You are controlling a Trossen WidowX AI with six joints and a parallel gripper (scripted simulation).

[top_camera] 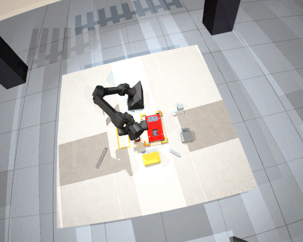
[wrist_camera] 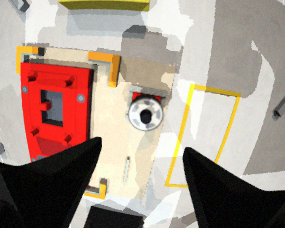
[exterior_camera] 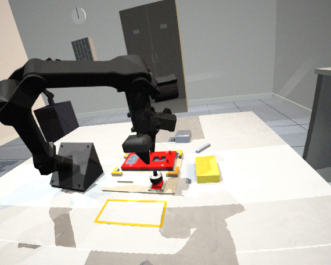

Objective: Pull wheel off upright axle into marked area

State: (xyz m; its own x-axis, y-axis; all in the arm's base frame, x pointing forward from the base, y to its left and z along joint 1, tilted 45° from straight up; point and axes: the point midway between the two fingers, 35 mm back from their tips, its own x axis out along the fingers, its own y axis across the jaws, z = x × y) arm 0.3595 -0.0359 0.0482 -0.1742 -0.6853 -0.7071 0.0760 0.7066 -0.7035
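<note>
The wheel point(exterior_camera: 156, 178) point(wrist_camera: 136, 117), pale-faced with a dark rim, sits on the dark upright axle point(exterior_camera: 155, 172) point(wrist_camera: 146, 116) above a small red base point(exterior_camera: 157, 185). My gripper point(exterior_camera: 150, 157) point(wrist_camera: 143, 148) is open and points down with nothing between its fingers. It is above the wheel's level; in the wrist view the wheel lies beyond the fingertips, roughly in line with the gap. The marked area, a yellow outline point(top_camera: 124, 147) point(exterior_camera: 128, 224) point(wrist_camera: 215, 90), lies flat beside the beige board point(wrist_camera: 115, 150) and holds nothing visible. In the top view the arm covers most of the wheel.
A red plate point(top_camera: 160, 134) point(exterior_camera: 134, 167) point(wrist_camera: 72, 120) with pegs lies on the board between orange corner brackets point(exterior_camera: 172, 172) point(wrist_camera: 110, 62). A thin pin point(exterior_camera: 125, 182) point(wrist_camera: 126, 170) lies near the wheel. A yellow block point(top_camera: 151, 158) point(exterior_camera: 207, 169), a grey block point(top_camera: 187, 136) and a grey bar point(top_camera: 101, 158) lie around.
</note>
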